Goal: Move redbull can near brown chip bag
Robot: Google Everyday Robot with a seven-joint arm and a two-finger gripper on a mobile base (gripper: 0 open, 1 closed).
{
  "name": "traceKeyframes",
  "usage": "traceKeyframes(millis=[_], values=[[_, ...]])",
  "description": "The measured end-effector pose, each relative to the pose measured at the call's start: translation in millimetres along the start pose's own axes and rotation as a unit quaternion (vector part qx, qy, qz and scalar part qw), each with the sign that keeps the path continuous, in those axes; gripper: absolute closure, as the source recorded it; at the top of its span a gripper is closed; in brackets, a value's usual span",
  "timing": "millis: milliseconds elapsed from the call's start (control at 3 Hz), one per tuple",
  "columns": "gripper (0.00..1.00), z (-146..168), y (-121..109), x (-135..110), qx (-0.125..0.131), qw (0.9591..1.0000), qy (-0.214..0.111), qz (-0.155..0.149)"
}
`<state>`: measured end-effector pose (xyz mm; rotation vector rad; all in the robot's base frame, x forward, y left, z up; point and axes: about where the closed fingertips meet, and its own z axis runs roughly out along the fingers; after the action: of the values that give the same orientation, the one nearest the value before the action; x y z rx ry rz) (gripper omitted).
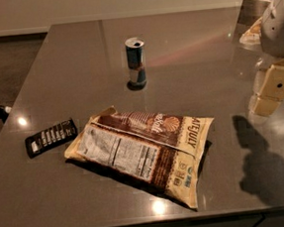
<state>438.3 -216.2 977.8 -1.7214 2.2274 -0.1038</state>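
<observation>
Camera view, redbull can [136, 62] upright, chip bag [145, 152] diagonal, jaws right edge

Glossy grey table [217, 69] with light glints, dark floor [4, 68], pale wall [98, 5] behind

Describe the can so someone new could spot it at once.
On the grey table, look behind the big chip bag lying flat in the middle. The can stands upright there, apart from the bag and from the gripper at the view's right edge. It is the only tall, blue-and-silver thing; the black item lies flat.
</observation>
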Motion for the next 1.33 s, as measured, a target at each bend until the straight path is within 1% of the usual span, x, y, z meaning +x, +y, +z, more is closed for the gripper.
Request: traceKeyframes(millis=[333,667,1000,1333], values=[[0.0,-0.2,-0.2,-0.2,0.001,1.0,0.0,0.0],[0.0,4.8,-13.2,-9.2,0.003,0.9999,-0.007,0.009],[0.0,16.5,-33.5,-25.0,-0.003,0.9992,-0.028,0.027],[0.0,34.7,-61.9,-47.7,-0.016,0.9969,-0.057,0.052]])
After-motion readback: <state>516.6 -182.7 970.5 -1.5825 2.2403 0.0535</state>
